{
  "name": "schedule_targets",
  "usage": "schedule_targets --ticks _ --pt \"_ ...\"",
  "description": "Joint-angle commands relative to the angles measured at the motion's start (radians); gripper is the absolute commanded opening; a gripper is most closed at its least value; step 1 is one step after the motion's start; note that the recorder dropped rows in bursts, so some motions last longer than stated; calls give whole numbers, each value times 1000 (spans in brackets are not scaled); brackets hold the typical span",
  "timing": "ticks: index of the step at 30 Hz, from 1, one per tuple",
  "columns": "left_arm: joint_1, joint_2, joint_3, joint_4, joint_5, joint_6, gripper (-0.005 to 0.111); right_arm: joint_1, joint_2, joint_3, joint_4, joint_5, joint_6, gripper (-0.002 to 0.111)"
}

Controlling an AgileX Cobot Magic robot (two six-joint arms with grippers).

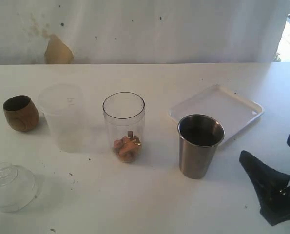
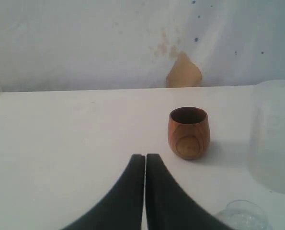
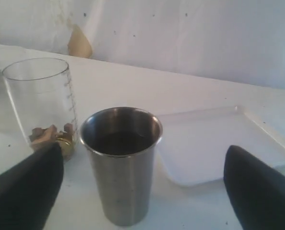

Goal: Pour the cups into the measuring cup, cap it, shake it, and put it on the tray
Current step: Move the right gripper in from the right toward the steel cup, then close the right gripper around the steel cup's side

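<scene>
The small wooden cup (image 1: pixel 20 113) stands at the far left, with the frosted plastic cup (image 1: pixel 62 117) beside it. The clear measuring cup (image 1: pixel 124 126) stands in the middle, uncapped, with orange-brown pieces (image 1: pixel 127 146) at its bottom. The steel tumbler (image 1: pixel 200 146) is upright, just in front of the white tray (image 1: pixel 218 105). My right gripper (image 1: pixel 265 146) is open to the tumbler's right, apart from it. In the right wrist view the tumbler (image 3: pixel 120 163) stands ahead between the wide-apart fingers (image 3: pixel 32 182). My left gripper (image 2: pixel 145 155) is shut and empty, short of the wooden cup (image 2: pixel 188 132).
A clear domed lid (image 1: pixel 10 186) lies on the table at the front left, near the left gripper. A white wall with a torn brown patch (image 1: pixel 58 51) runs along the table's far edge.
</scene>
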Motion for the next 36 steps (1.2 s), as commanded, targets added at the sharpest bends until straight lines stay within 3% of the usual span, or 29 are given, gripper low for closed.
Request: schedule_targets --ticks 1,5,15,30,36 --pt "1 -5 6 -8 -10 -2 1 2 68 5 -79 -105 6 87" --pt "1 -5 6 -8 -10 -2 1 2 108 5 -80 -56 34 105" --pt "1 -5 6 -8 -10 -2 1 2 290 5 -74 -238 -128 105" --pt "1 -5 6 -8 -10 -2 1 2 934 -83 51 -665 -421 105" --pt "1 -5 6 -8 -10 -2 1 2 1177 -218 40 -675 -433 105"
